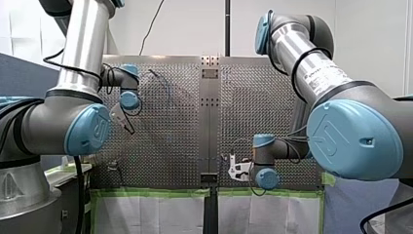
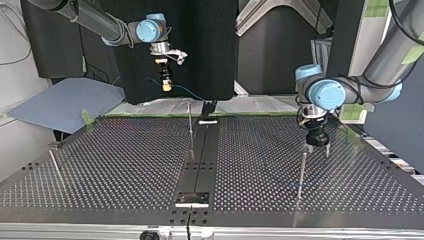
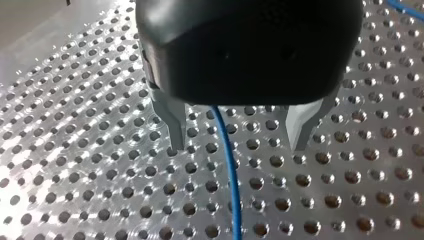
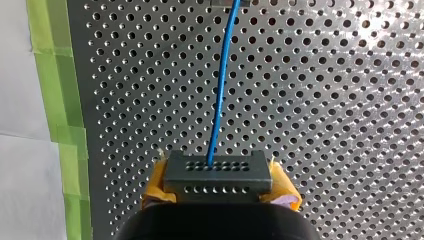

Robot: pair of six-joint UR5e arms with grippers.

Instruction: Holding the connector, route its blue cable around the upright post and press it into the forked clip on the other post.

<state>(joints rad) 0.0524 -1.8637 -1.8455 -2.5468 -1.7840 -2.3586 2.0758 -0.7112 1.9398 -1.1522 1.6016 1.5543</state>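
In the right wrist view my right gripper (image 4: 218, 191) is shut with its yellow pads (image 4: 286, 194) on a black connector (image 4: 217, 170). A blue cable (image 4: 222, 75) leaves the connector and runs ahead over the perforated plate. In the top view that gripper (image 2: 165, 84) hangs high above the table's far edge, with the cable (image 2: 186, 91) trailing from it. My left gripper (image 3: 239, 145) stands open just above the plate, and the blue cable (image 3: 230, 165) passes between its metal fingers (image 3: 175, 125) untouched. In the top view it (image 2: 318, 146) hovers beside a thin upright post (image 2: 301, 172).
A second thin post (image 2: 190, 122) stands near the table's middle seam, and a third (image 2: 55, 167) at the top view's left. Green tape (image 4: 55, 100) edges the plate beside white sheeting. A blue-grey sheet (image 2: 65, 102) lies off the table at the top view's far left.
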